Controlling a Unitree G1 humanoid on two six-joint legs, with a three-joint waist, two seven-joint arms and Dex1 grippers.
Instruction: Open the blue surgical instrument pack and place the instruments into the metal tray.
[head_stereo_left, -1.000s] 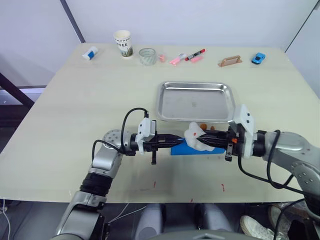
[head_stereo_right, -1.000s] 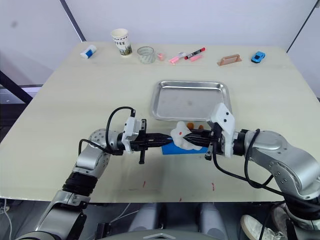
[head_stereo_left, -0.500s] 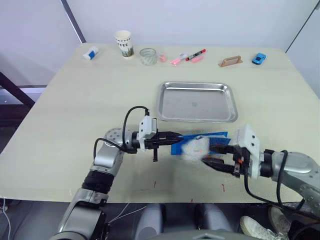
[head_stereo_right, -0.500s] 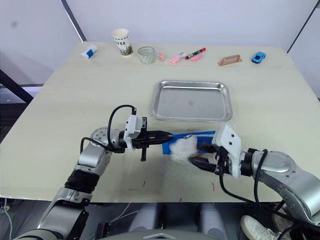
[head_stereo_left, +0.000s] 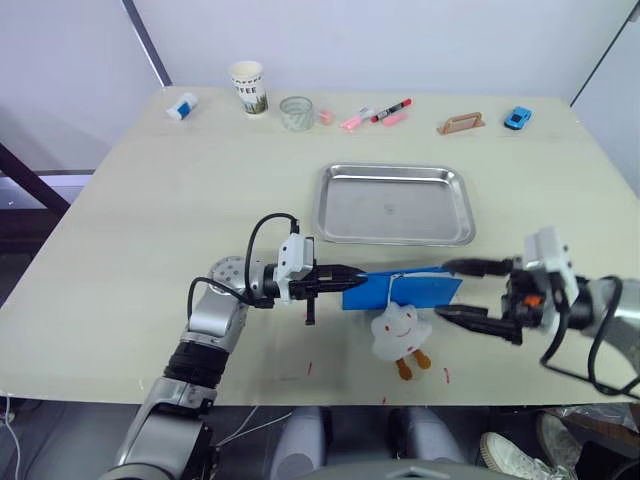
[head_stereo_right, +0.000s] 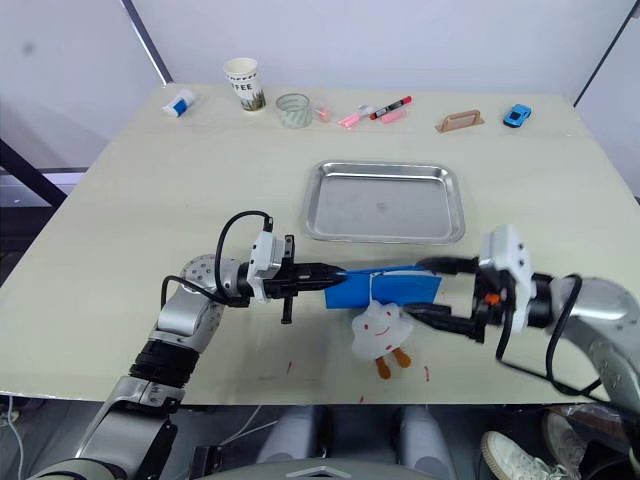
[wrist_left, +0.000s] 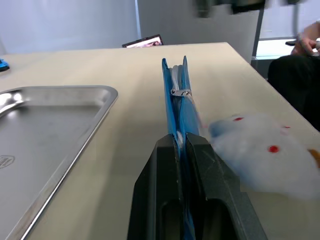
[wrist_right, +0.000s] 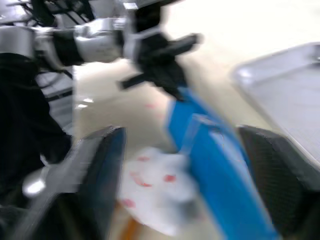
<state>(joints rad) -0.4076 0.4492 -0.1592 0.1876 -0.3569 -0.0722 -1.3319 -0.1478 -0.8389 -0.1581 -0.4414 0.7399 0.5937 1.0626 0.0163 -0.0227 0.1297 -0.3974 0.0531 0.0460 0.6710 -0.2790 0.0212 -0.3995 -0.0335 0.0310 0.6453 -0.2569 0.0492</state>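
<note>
The blue pack (head_stereo_left: 402, 289) is pinched at one end by the left gripper (head_stereo_left: 340, 280) near the desk's front edge, the right gripper (head_stereo_left: 462, 290) is spread wide at its other end, and the metal tray (head_stereo_left: 394, 204) lies empty, so no instruments are transferred yet.

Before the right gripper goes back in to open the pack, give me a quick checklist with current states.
1. Left gripper clamped on the blue surgical instrument pack: ok, shut on its edge.
2. Right gripper free to grasp: ok, open, one finger on each side of the pack's end.
3. Pack opened: not ok, the zipper pull sits partway along.
4. White plush charm clear of the pack: ok, hanging beside it.
5. Metal tray ready: ok, empty.
6. Instruments visible: cannot tell.
</note>
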